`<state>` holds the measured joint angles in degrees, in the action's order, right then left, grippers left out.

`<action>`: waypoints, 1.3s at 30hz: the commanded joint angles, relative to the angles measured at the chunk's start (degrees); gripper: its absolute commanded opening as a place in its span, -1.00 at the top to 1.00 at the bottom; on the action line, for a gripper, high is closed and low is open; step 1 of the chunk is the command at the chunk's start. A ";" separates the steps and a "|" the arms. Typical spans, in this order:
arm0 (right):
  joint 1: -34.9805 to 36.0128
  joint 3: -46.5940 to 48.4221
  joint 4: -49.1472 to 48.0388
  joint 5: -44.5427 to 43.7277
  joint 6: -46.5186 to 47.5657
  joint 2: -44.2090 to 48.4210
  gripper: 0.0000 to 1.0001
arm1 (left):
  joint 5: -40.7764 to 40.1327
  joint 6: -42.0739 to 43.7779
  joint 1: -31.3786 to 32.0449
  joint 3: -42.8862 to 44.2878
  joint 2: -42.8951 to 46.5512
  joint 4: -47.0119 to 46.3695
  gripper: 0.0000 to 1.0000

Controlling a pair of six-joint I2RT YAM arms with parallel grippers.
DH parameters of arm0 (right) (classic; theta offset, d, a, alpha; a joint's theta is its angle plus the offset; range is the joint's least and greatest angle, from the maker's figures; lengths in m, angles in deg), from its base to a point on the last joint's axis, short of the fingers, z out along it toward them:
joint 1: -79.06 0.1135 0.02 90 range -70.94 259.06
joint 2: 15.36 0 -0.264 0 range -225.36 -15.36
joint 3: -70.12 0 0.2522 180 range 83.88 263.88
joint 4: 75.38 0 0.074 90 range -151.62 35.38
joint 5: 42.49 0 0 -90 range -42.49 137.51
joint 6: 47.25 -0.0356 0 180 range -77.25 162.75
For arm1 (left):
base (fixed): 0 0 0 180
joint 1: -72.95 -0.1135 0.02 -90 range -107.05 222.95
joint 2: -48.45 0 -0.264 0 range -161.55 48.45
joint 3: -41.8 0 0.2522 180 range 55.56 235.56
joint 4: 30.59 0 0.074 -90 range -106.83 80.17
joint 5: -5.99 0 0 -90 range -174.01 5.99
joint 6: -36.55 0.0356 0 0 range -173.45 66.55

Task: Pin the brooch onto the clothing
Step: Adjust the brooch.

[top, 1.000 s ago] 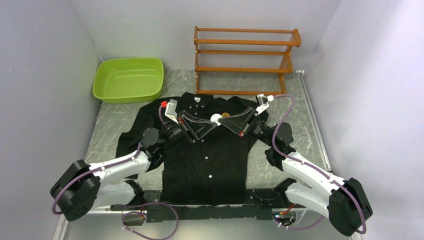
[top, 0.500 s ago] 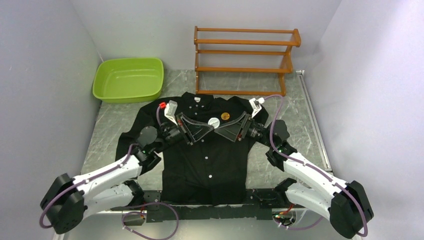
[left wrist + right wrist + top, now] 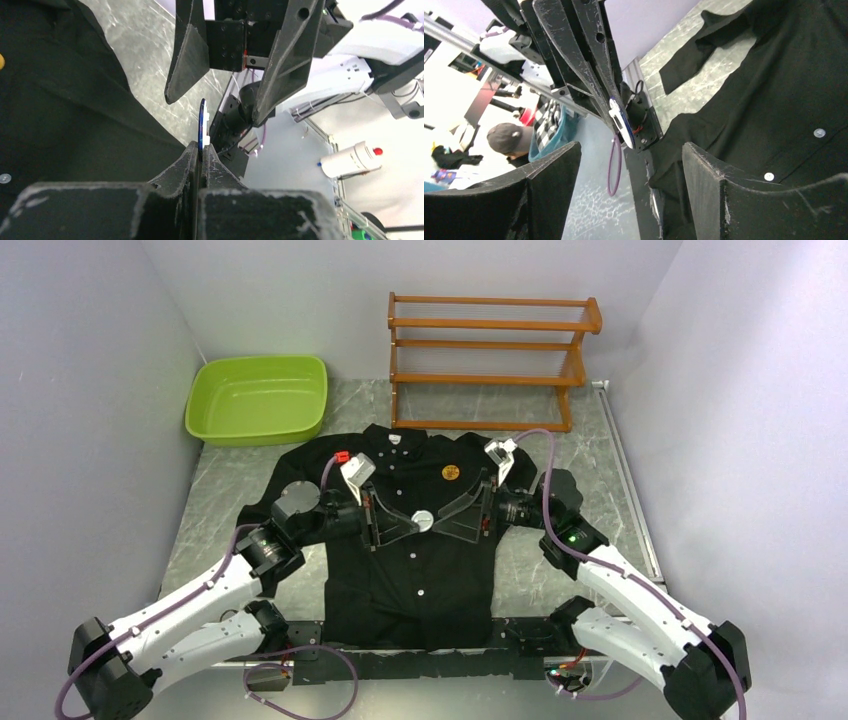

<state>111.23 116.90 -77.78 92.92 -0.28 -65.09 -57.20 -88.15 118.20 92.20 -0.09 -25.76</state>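
The clothing (image 3: 420, 560), a black button-up shirt, lies flat on the table. A small orange badge sits on the shirt's chest, and a sliver of it shows in the left wrist view (image 3: 1, 61). My left gripper (image 3: 415, 523) is shut on the edge of the brooch, a thin blue-and-white round disc (image 3: 424, 521) (image 3: 202, 125), held above the shirt's button line. My right gripper (image 3: 446, 517) faces it tip to tip and stands open. Its fingers (image 3: 709, 185) are spread on either side of the disc (image 3: 620, 121) without touching it.
A green plastic tub (image 3: 258, 398) stands at the back left. A wooden rack (image 3: 487, 360) stands at the back, just behind the shirt's collar. The shirt's left sleeve (image 3: 262, 502) spreads beside my left arm.
Both grippers moved toward the near side, from the collar area to mid-chest. The left gripper shut on the disc, and the right gripper opened and let go of it.
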 commanded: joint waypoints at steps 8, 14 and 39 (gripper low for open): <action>0.19 5.64 4.27 6.27 6.11 -3.61 -0.25 | 7.87 0.21 0.18 2.07 -3.79 -3.36 0.95; 0.51 5.91 3.60 7.68 6.35 -5.36 -0.02 | 7.71 -0.28 0.18 1.53 -4.02 -3.99 0.95; 0.88 8.97 12.34 0.31 13.46 -5.58 1.00 | 8.26 -1.43 0.18 1.50 -4.60 -4.32 0.95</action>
<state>112.16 123.41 -67.71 98.80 10.04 -71.50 -50.95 -89.05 118.07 92.20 -5.11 -28.05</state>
